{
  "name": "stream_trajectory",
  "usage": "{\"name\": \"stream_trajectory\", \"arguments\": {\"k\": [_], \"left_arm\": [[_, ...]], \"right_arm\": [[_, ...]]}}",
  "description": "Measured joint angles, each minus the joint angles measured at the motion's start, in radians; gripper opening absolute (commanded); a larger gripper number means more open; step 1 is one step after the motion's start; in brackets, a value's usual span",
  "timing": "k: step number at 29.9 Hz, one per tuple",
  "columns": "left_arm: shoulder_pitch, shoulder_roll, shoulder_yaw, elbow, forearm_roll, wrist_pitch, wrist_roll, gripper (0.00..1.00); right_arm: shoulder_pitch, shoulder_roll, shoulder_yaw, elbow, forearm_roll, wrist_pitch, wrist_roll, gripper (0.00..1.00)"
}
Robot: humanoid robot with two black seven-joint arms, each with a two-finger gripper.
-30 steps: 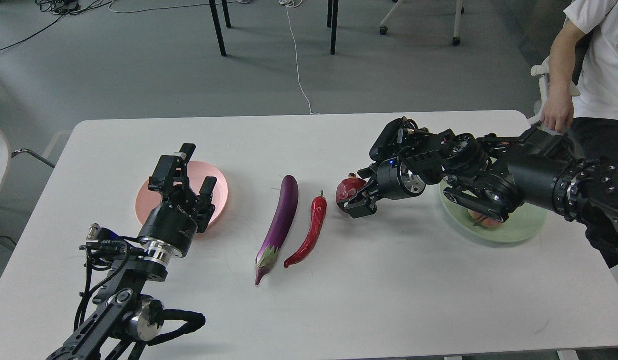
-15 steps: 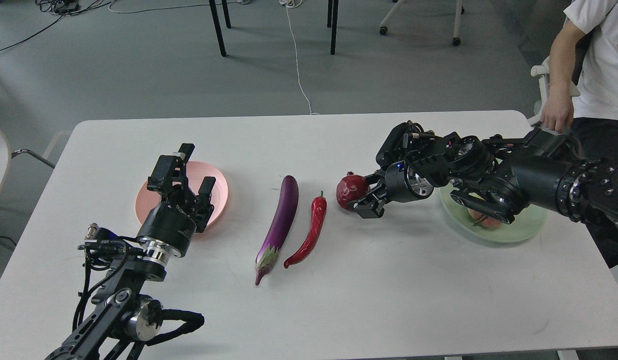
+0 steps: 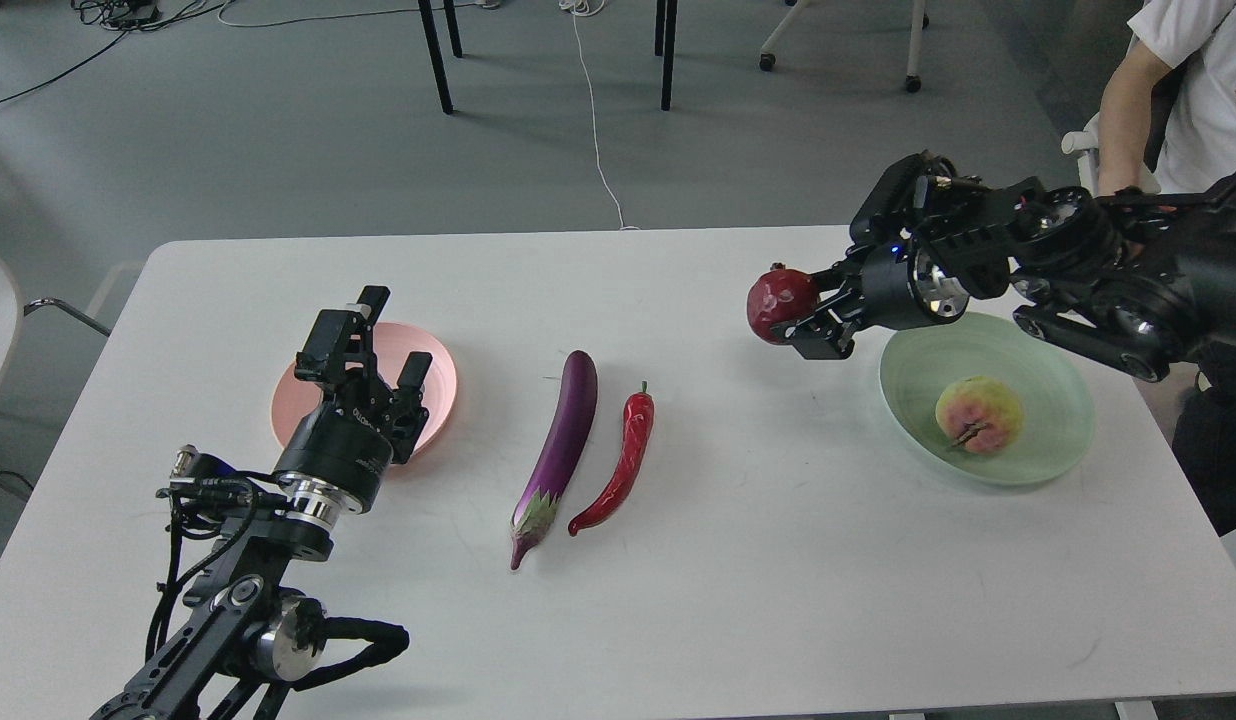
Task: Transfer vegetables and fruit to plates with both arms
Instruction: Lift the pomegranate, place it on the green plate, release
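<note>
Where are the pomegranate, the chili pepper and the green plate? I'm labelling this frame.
pomegranate (image 3: 775,300), head view, on its glossy red side.
chili pepper (image 3: 625,463), head view, mid-body.
green plate (image 3: 1063,440), head view, bare inner wall right of the fruit.

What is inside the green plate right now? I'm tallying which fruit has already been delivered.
Only the apple-like fruit lies in the green plate. The pomegranate is held by the right gripper above the table, left of the plate. Nothing covers the plate's inside.
</note>
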Motion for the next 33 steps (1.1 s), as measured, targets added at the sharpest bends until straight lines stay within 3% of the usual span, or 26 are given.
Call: {"name": "stream_trajectory", "arguments": {"k": [6,11,15,16,17,19,20,33], "left_arm": [[0.001,-0.001,0.003,0.000,0.000,0.000,0.000,0.98],[0.001,-0.003,0.010,-0.003,0.000,0.000,0.000,0.98],[0.001,-0.004,0.011,-0.006,0.000,0.000,0.000,0.98],[0.001,-0.004,0.011,-0.007,0.000,0.000,0.000,0.98],[0.001,-0.004,0.011,-0.007,0.000,0.000,0.000,0.98],[0.001,-0.004,0.011,-0.008,0.000,0.000,0.000,0.98],[0.001,-0.004,0.010,-0.008,0.000,0.000,0.000,0.98],[0.001,-0.012,0.011,-0.008,0.000,0.000,0.000,0.98]], "right_arm": [[-0.052,-0.128,-0.015,-0.033,-0.077,-0.043,0.000,0.32],[-0.111,-0.165,-0.022,-0.080,-0.086,-0.079,0.000,0.35],[-0.154,-0.171,-0.022,-0.110,-0.086,-0.082,0.000,0.44],[-0.166,-0.171,-0.021,-0.118,-0.086,-0.082,0.000,0.48],[-0.178,-0.171,-0.020,-0.122,-0.086,-0.083,0.000,0.58],[-0.197,-0.169,-0.018,-0.133,-0.085,-0.086,0.000,0.87],[-0.205,-0.169,-0.016,-0.143,-0.085,-0.090,0.000,0.93],[-0.209,-0.174,-0.001,-0.147,-0.078,-0.174,0.000,0.97]]}}
